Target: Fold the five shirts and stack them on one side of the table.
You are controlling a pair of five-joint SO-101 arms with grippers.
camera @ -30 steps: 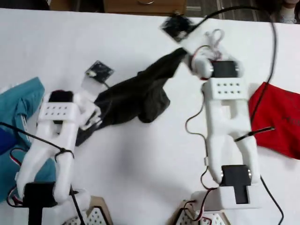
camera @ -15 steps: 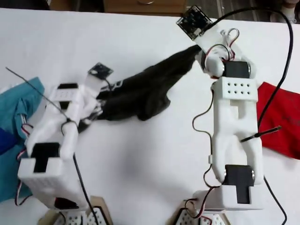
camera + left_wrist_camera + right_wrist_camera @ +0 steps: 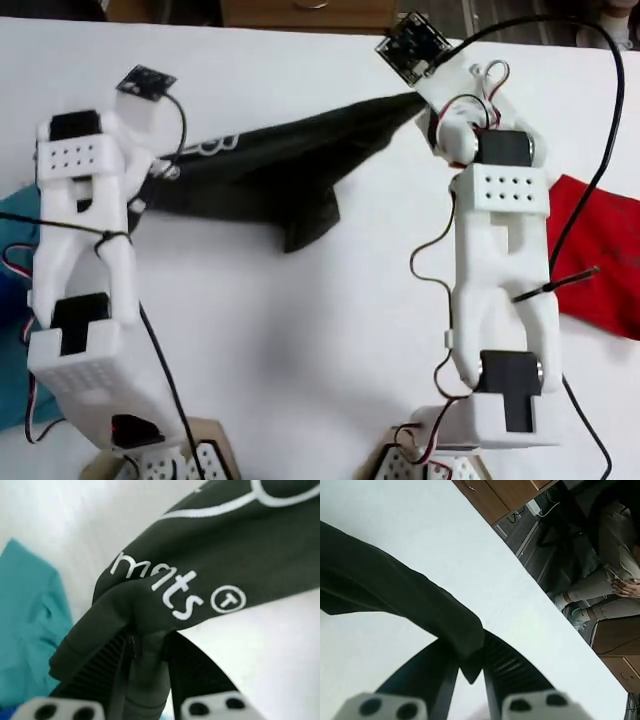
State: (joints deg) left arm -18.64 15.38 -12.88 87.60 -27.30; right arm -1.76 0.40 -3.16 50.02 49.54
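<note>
A black shirt point(image 3: 275, 165) with white print is stretched between the two arms across the far half of the white table point(image 3: 300, 330). My left gripper point(image 3: 150, 180) is shut on its left end, with the cloth bunched between the fingers point(image 3: 145, 652). My right gripper point(image 3: 418, 105) is shut on the other end, and a corner of the black shirt point(image 3: 462, 635) is pinched there. A flap of the shirt hangs down in the middle. A teal shirt point(image 3: 12, 215) lies at the table's left edge, a red shirt point(image 3: 600, 250) at the right edge.
The teal shirt point(image 3: 30, 630) lies close beside the left gripper. A blue cloth point(image 3: 10, 300) shows on the teal one. Wooden cabinets point(image 3: 505, 497) stand beyond the table's far edge. Bare table lies in front of the stretched shirt, between the arm bases.
My left arm has swung away toward the far left, pulling the black shirt out long and taut. The right gripper moved slightly right earlier and now holds still.
</note>
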